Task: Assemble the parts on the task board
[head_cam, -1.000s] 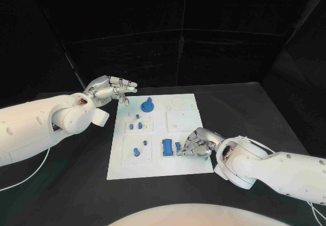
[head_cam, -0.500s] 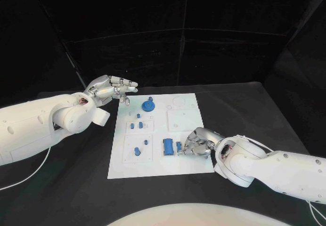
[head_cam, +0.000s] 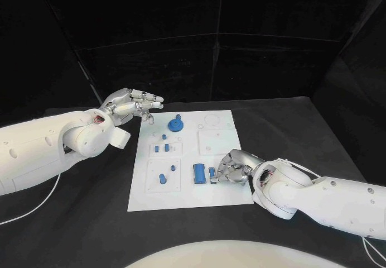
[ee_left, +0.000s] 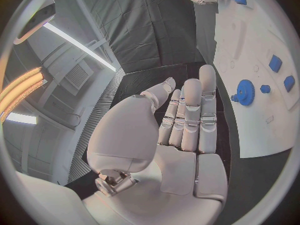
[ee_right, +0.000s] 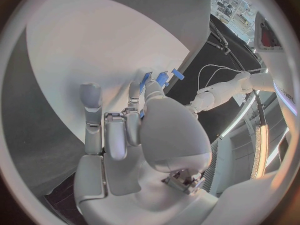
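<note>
Listing contents, largest first, each placed against the white board (head_cam: 183,196).

Table (head_cam: 88,223): black, carries the board at its middle.

Board: white plate with shallow square recesses; bare along its near edge.

Left hand (head_cam: 131,104): raised just beyond the board's far left corner, apart from it. Fingers straight and slightly spread in the left wrist view (ee_left: 187,117), nothing in them. Idle, by my reading.

Right hand (head_cam: 231,169): low over the board's near right part, fingers curled down close to the blue pieces there. The right wrist view (ee_right: 134,122) shows fingertips meeting small blue pieces; whether one is pinched or only touched, I cannot tell.

Blue block (head_cam: 198,173): the biggest near piece, lying on the board's near middle, just left of the right hand.

Blue gear (head_cam: 176,124): with a knob, at the board's far edge, near the left hand; also seen in the left wrist view (ee_left: 244,92).

Small blue piece (head_cam: 211,173): between the block and the right hand's fingers, touching or nearly so.

Small blue pegs (head_cam: 162,148): a cluster in the left middle recess; another peg (head_cam: 162,179) and a larger cylinder in the near left recess.

Handling note, as judgement: the step in hand looks like seating or picking the small piece beside the block. Do it well by closing on its sides squarely, lifting straight, and avoiding a nudge to the block. Keep the left hand clear, or bring it down to steady the board if it slides.
</note>
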{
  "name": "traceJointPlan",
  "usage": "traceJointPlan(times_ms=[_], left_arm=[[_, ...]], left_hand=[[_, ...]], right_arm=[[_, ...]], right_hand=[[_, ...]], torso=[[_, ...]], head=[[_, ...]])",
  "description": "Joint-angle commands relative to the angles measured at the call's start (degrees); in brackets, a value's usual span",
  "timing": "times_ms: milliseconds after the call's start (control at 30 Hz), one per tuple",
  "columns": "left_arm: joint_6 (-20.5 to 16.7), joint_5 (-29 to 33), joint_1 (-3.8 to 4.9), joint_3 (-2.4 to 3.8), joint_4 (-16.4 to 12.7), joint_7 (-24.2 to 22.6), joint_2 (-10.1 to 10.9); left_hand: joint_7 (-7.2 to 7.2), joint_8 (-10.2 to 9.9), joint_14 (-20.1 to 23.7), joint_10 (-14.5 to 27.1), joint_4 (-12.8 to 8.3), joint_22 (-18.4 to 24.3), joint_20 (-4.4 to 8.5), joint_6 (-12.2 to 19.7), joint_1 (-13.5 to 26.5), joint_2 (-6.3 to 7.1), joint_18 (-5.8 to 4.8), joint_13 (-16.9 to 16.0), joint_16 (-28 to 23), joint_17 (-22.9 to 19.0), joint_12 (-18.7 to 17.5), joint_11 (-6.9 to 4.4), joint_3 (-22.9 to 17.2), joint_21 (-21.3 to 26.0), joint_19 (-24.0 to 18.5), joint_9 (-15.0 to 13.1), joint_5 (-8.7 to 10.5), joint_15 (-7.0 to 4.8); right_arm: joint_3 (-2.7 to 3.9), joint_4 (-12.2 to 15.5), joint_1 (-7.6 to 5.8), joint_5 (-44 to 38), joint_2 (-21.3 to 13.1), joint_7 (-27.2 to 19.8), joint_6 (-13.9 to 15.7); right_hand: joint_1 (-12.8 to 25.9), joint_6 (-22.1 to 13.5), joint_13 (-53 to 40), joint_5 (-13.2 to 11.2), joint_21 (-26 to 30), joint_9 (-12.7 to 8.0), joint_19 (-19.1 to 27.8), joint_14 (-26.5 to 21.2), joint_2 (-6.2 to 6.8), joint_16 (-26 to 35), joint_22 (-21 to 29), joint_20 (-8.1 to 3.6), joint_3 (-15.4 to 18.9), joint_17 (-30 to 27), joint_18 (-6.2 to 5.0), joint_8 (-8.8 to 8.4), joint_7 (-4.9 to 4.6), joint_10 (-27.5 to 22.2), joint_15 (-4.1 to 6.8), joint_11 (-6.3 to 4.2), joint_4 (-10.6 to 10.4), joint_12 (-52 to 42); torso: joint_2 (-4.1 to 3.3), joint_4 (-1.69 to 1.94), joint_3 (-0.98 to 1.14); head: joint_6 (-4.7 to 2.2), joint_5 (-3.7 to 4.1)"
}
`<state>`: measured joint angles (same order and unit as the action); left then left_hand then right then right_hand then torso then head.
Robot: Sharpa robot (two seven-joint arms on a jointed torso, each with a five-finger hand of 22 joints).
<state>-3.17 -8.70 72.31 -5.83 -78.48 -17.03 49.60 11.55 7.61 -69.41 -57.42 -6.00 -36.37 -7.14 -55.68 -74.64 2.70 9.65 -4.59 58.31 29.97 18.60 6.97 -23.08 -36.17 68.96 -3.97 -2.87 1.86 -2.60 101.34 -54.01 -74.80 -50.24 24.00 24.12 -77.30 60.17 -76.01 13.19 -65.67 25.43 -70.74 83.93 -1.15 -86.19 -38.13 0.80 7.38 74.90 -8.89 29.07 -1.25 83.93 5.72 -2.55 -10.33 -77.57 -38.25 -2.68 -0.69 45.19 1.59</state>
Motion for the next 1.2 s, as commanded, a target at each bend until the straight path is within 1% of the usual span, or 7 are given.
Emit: traceJointPlan(times_ms=[33, 400, 533, 667, 867, 967, 1200], left_arm=[[0.53, -0.23, 0.09, 0.02, -0.09, -0.26, 0.07], [0.55, 0.48, -0.14, -0.03, 0.79, -1.16, -0.77], [0.11, 3.41, -0.32, -0.63, 1.79, -2.75, -1.72], [-0.37, 7.25, -0.51, -1.01, 4.14, -4.72, -3.42], [0.31, 13.47, -0.80, -1.62, 10.02, -7.10, -6.89], [0.09, 14.93, -0.99, -2.09, 12.45, -8.13, -8.30], [-5.50, 17.95, -2.21, -2.49, 17.04, -11.24, -11.89]], left_hand=[[-0.14, 0.03, 0.37, 0.29, -0.01, 0.09, -0.12, 0.44, -0.14, -0.58, 0.76, -0.05, -0.03, -0.06, 0.27, 0.06, 0.31, 0.18, -0.47, 0.02, 0.12, -0.08], [-0.11, 0.10, 0.49, 0.40, 0.22, 0.17, -0.19, 0.51, 0.42, -0.25, 0.73, -0.05, 0.05, -0.17, 0.47, 0.13, 0.76, 0.30, -0.57, 0.01, 0.14, 0.02], [-0.27, 0.24, 0.82, 0.43, 0.62, 0.32, -0.31, 0.50, 1.35, 0.37, 0.69, -0.09, 0.07, -0.30, 0.78, 0.10, 1.66, 0.56, -0.85, -0.02, 0.14, 0.12], [-1.12, 0.80, 3.88, -0.02, 1.16, 1.19, -0.42, -0.09, 2.16, 0.75, 0.74, -0.12, -1.51, -1.20, 1.39, -0.38, 3.07, 2.32, -3.18, -0.13, 0.14, 0.05], [-1.34, 0.44, 17.71, -0.12, 2.18, 8.07, -2.74, -0.11, 2.66, 0.38, -0.71, 1.05, -20.93, -10.68, -1.49, 0.70, 3.81, 14.66, -17.83, 0.07, -0.08, 3.18], [-1.30, -0.36, 18.59, -1.03, 2.43, 13.20, -4.94, -0.21, 2.33, 0.34, -0.74, 1.05, -30.92, -15.77, -4.63, 1.32, 4.21, 21.61, -22.95, 0.15, 0.10, 5.06], [-3.23, -2.61, 21.29, 0.97, 2.59, 20.08, -8.93, 0.23, 1.52, -0.16, 0.53, 1.04, -42.14, -21.54, -10.79, 3.36, 5.35, 30.04, -30.72, 0.20, 0.17, 7.32]], right_arm=[[-0.01, 0.52, -0.04, 0.79, -0.48, -3.04, 1.19], [0.03, -1.46, -2.25, 26.22, -3.01, -25.11, 0.10], [0.04, -7.63, -5.29, 37.29, -1.69, -31.53, -2.55], [0.06, -14.51, -7.38, 46.99, 0.55, -37.21, -4.99], [0.12, -27.55, -9.55, 55.37, 6.16, -43.59, -11.20], [0.20, -32.89, -9.96, 57.82, 8.91, -45.24, -13.41], [1.07, -42.07, -10.30, 60.72, 15.06, -47.81, -17.91]], right_hand=[[-0.28, -0.55, -1.79, -0.23, 0.16, 0.01, 0.31, 4.58, 0.38, 0.12, 0.84, -0.35, 0.41, 7.55, 0.39, 0.22, -0.09, -0.46, 0.30, -0.11, 0.18, 0.86], [-0.78, -7.80, 11.17, 1.58, 10.58, -2.26, 7.67, 0.67, 0.15, 10.59, 15.51, 2.06, 3.23, -7.72, -1.47, -4.39, -4.07, -10.31, -2.52, 3.22, 1.48, 16.17], [-2.53, -10.68, 27.45, 1.72, 17.33, -2.78, 10.87, -8.98, -1.31, 34.81, 19.27, 3.64, 3.53, -35.40, -1.44, -5.65, -5.65, -23.41, -3.99, 4.88, 2.54, 35.70], [-5.29, -13.52, 33.60, 0.80, 24.95, -4.03, 13.83, -12.84, -2.63, 47.29, 23.61, 5.55, 3.33, -42.79, -1.28, -7.58, -7.51, -27.69, -5.96, 6.78, 3.72, 42.54], [-12.22, -13.30, 47.06, -6.53, 36.58, -8.57, 23.39, -24.80, -5.85, 63.28, 29.61, 9.29, -0.05, -50.49, 0.22, -12.87, -8.83, -32.45, -10.20, 9.59, 6.55, 55.36], [-11.49, -9.26, 60.65, -7.25, 42.96, -13.43, 24.20, -23.88, -5.98, 70.50, 33.13, 11.99, -0.76, -57.64, -1.82, -18.43, -9.57, -27.00, -12.04, 10.88, 7.14, 63.13], [-7.83, -5.99, 72.37, -6.02, 50.62, -19.02, 23.44, -23.13, -5.72, 80.91, 34.46, 13.92, -2.50, -66.78, -1.88, -24.99, -9.78, -24.84, -13.56, 11.74, 10.79, 70.77]], torso=[[0.14, -0.09, -0.05], [1.44, -0.03, -0.35], [2.60, -0.09, -0.71], [4.05, 0.10, -1.22], [6.05, 0.07, -1.77], [6.68, -0.09, -1.72], [7.74, -0.25, -1.45]], head=[[-0.16, -0.04], [-1.44, 0.62], [-3.34, 0.96], [-4.73, 1.50], [-8.30, 0.48], [-9.18, -0.37], [-10.89, -1.08]])
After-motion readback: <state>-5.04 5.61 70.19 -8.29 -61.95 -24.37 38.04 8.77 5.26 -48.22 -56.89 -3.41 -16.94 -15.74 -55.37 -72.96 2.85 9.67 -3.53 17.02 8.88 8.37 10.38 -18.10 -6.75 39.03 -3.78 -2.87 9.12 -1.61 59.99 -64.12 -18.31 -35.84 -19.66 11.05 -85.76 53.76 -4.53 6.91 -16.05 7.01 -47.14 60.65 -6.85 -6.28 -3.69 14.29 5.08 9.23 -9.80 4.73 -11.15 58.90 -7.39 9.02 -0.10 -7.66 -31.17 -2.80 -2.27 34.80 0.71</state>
